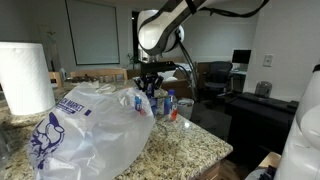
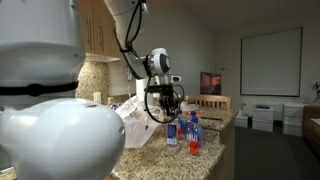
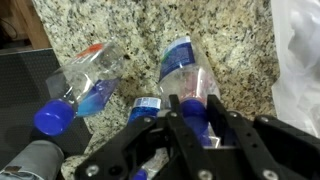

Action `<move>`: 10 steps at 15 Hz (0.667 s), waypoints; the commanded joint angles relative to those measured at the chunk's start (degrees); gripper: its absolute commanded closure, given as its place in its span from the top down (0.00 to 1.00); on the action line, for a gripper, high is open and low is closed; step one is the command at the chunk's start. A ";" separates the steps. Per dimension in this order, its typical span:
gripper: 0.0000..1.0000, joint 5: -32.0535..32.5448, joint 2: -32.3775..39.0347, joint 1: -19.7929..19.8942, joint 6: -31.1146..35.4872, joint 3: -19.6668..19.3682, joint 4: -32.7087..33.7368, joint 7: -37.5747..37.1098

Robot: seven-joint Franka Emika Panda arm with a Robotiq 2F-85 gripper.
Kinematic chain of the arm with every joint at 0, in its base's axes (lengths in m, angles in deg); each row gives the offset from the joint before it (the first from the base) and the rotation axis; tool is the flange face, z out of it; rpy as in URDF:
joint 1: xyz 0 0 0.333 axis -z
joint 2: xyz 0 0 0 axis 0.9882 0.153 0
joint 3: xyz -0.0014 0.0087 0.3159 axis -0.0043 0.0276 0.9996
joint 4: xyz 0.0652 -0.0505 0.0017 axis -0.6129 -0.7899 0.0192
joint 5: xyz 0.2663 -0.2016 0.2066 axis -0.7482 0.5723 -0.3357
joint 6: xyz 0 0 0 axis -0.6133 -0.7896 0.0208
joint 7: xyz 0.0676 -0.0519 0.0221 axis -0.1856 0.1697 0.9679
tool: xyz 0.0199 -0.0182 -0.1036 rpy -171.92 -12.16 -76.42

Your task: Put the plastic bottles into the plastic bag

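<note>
In the wrist view my gripper point(image 3: 197, 106) is shut on the blue-capped neck end of a clear plastic bottle point(image 3: 186, 68) with a blue label, which stands on the granite counter. A second bottle point(image 3: 88, 82) stands to its left, blue cap towards me. A third bottle's blue label point(image 3: 146, 104) shows beside my left finger. The plastic bag point(image 3: 300, 60) fills the right edge. In both exterior views the gripper point(image 1: 150, 86) point(image 2: 165, 104) hangs low over the counter between the bag point(image 1: 85, 130) point(image 2: 132, 113) and upright bottles point(image 1: 170, 104) point(image 2: 191, 131).
A white paper towel roll point(image 1: 25, 78) stands behind the bag. The granite counter point(image 1: 195, 150) ends close to the upright bottles. A dark chair and desks stand beyond the counter. A large white rounded object point(image 2: 55, 130) blocks much of an exterior view.
</note>
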 commanded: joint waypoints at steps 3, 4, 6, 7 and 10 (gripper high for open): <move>0.13 -8.73 -8.75 0.07 -1.62 -1.36 -1.94 4.78; 0.13 -11.95 -10.84 -0.15 -2.02 -1.88 -2.00 7.13; 0.13 -18.39 -13.26 -0.83 -3.15 -3.04 -1.25 11.97; 0.13 -21.16 -14.40 -1.17 -3.97 -3.53 -0.93 13.99; 0.13 -31.01 -15.63 -3.33 -8.24 -5.30 0.93 21.73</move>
